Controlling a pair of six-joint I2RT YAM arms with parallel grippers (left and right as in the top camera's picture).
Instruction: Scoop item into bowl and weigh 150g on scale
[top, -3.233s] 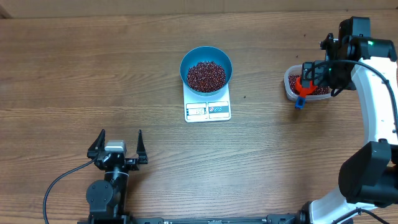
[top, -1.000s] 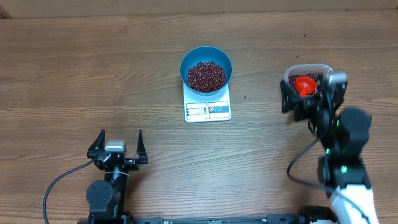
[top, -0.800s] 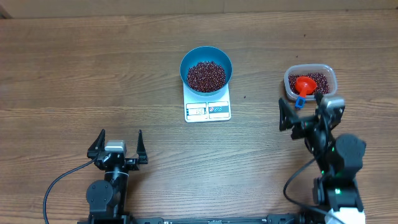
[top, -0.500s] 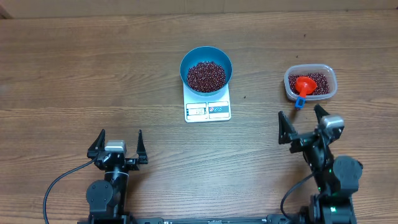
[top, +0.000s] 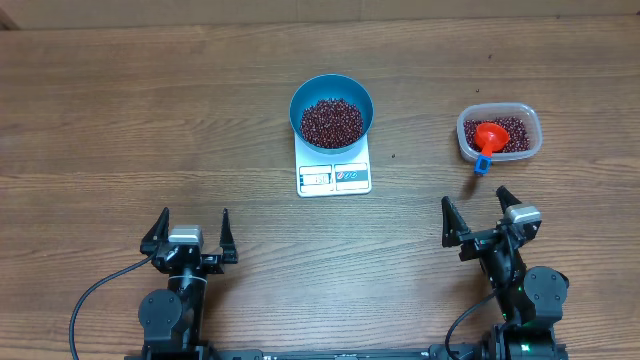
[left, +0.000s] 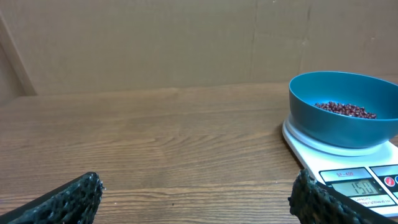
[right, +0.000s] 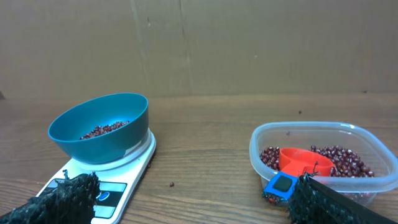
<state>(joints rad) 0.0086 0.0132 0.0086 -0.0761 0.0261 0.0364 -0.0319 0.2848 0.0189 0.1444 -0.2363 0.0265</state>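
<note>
The left gripper (top: 194, 213) and right gripper (top: 473, 197) both gape empty, well apart from the beans (top: 332, 120) heaped in the bowl (top: 331, 85) on the scale (top: 334, 177) (scoop (top: 489, 137) parked in the tub (top: 536, 130)). Best to hold clear and not jog the table — let the reading settle.

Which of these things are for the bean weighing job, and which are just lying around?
For the job: beans, blue bowl, scale, orange scoop, clear tub.
Just lying about: one stray bean on the table.

Wooden table (top: 150, 120) with white scale (top: 334, 177) and clear tub (top: 537, 130)
</note>
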